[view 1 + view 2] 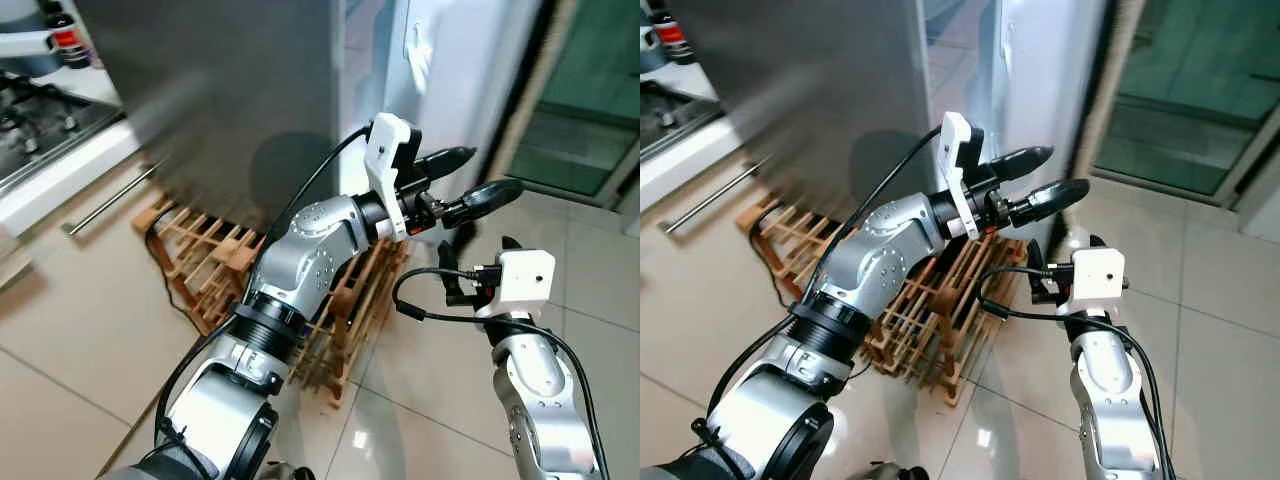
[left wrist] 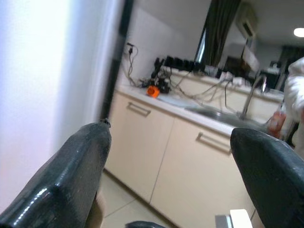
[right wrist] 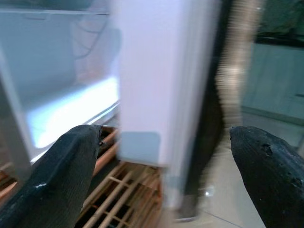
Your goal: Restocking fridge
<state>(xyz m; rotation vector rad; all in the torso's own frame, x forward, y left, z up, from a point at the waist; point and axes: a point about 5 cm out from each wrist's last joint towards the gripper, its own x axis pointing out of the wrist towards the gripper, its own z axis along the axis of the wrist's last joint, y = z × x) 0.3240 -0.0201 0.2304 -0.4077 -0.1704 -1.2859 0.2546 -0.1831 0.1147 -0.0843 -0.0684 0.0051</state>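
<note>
Robot opens up at the fridge, nothing in hand yet.

Left end effector [image 1: 462,178] is raised w/ fingers spread wide and empty, tips just beside the edge of the white fridge door [image 1: 440,60], which stands ajar; right end effector [image 3: 156,175], also wide and empty, sits lower near the wooden rack [image 1: 300,300] on the floor, looking into the lit fridge interior [image 3: 71,109]. Judged: door-opening step, approx. early in the task. Next move calls for hooking the door edge and swinging it wider; no stock items visible.
</note>
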